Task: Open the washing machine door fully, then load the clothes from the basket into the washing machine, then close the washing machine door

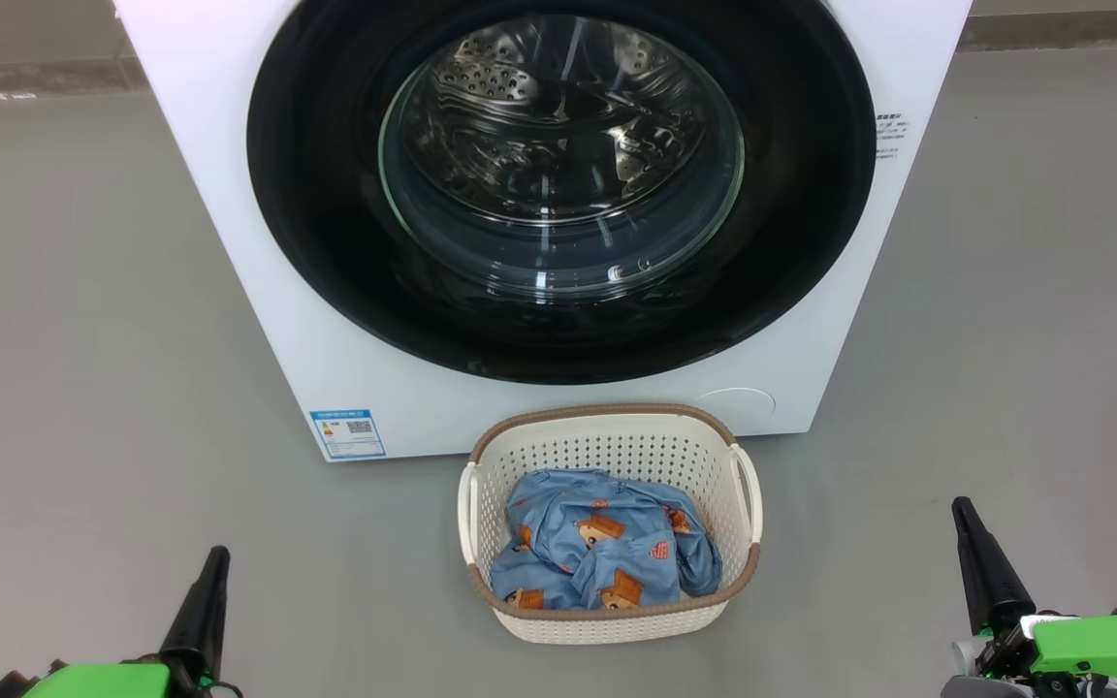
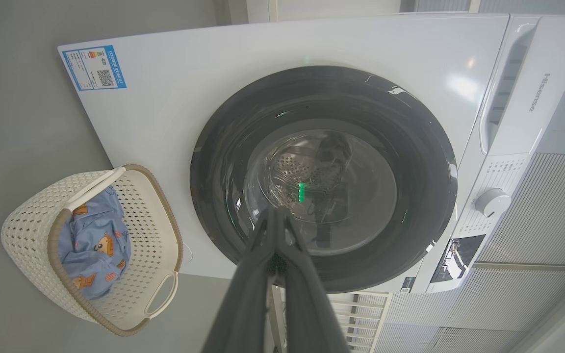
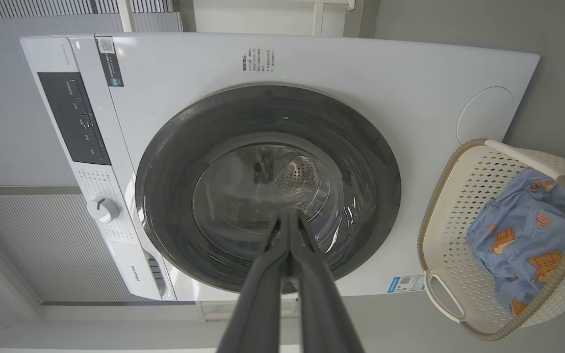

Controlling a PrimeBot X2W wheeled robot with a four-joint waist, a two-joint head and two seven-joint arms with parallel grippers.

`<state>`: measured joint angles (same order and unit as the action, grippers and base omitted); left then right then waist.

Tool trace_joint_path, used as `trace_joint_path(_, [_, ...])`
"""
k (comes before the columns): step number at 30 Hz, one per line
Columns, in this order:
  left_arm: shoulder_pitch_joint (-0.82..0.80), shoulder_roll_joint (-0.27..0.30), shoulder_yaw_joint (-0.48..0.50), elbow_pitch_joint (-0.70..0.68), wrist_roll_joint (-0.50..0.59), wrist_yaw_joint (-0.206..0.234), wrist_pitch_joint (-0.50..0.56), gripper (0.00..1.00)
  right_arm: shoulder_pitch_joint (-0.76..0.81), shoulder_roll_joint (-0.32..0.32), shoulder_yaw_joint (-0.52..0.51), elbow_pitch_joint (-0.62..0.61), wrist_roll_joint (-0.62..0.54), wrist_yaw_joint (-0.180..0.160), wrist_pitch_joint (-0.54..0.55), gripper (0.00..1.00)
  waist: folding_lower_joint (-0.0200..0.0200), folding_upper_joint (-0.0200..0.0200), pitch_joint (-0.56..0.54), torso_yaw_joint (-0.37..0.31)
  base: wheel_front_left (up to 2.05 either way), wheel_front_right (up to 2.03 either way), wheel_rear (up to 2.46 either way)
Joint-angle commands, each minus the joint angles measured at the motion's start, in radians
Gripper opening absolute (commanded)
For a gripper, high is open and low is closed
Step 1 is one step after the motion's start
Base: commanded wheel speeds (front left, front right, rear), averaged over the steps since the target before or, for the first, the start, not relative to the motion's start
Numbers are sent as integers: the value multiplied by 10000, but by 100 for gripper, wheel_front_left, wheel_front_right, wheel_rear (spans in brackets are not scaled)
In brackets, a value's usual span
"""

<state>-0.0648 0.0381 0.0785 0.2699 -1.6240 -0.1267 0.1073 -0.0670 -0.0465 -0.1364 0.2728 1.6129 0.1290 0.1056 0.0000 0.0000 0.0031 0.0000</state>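
Sizing up the washing machine door (image 1: pixel 558 165)
It was judged stiff and slick, best pulled by its rim; left gripper (image 1: pixel 217 559) and right gripper (image 1: pixel 964 514) were closed, empty.

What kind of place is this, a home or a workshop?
Most likely a laundry area, perhaps a test room rather than a home: a white front-loading washing machine stands on a plain grey floor, and a basket of clothes sits in front of it.
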Motion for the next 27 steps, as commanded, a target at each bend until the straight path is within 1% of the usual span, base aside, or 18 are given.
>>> trace_joint_path(1, [-432, 130, 352, -251, 154, -40, 59, 0, -410, -41, 220, -280, -49, 17, 82, 0, 0, 0, 0, 0, 0, 0, 0])
trace_joint_path(27, [-432, 127, 357, -251, 158, -40, 62, 0, -410, -39, 218, -280, -51, 17, 83, 0, 0, 0, 0, 0, 0, 0, 0])
